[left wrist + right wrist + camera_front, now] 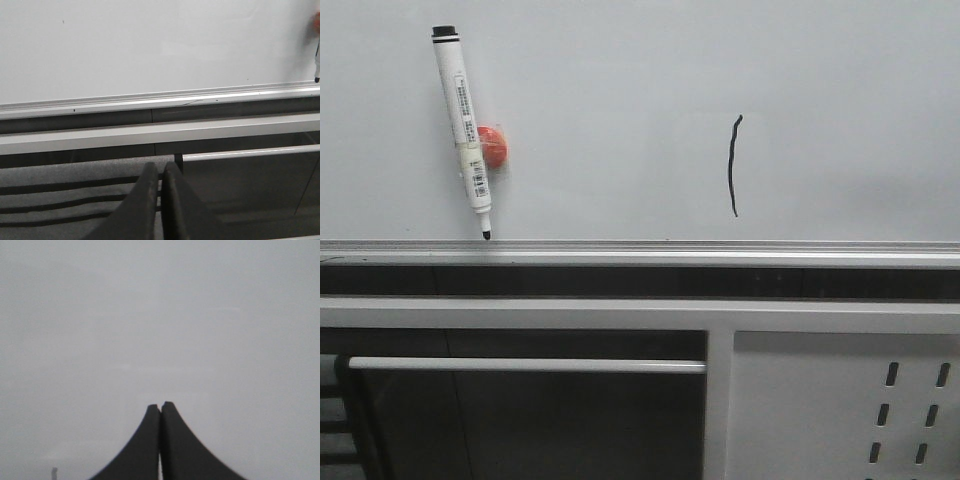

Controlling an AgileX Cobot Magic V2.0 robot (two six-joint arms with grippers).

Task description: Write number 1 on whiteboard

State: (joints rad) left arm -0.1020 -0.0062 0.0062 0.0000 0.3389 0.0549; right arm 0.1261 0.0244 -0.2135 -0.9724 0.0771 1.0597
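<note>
The whiteboard (620, 90) fills the upper half of the front view, with its silver bottom rail (640, 247) below. The number 1 (733, 166), a thin curved black stroke, stands on the board right of centre. A white marker pen (463, 130) with a black cap hangs on the board at the left, held by an orange-red magnet (493, 146), tip down at the rail. Neither arm shows in the front view. My left gripper (160, 172) is shut and empty, low before the frame under the whiteboard (150, 45). My right gripper (160, 407) is shut and empty, facing a blank grey surface.
Under the rail run a dark slot and a grey metal frame (520, 313) with a horizontal bar (520, 365). A grey panel with slotted holes (910, 410) is at the lower right. The marker's tip (316, 60) shows at the edge of the left wrist view.
</note>
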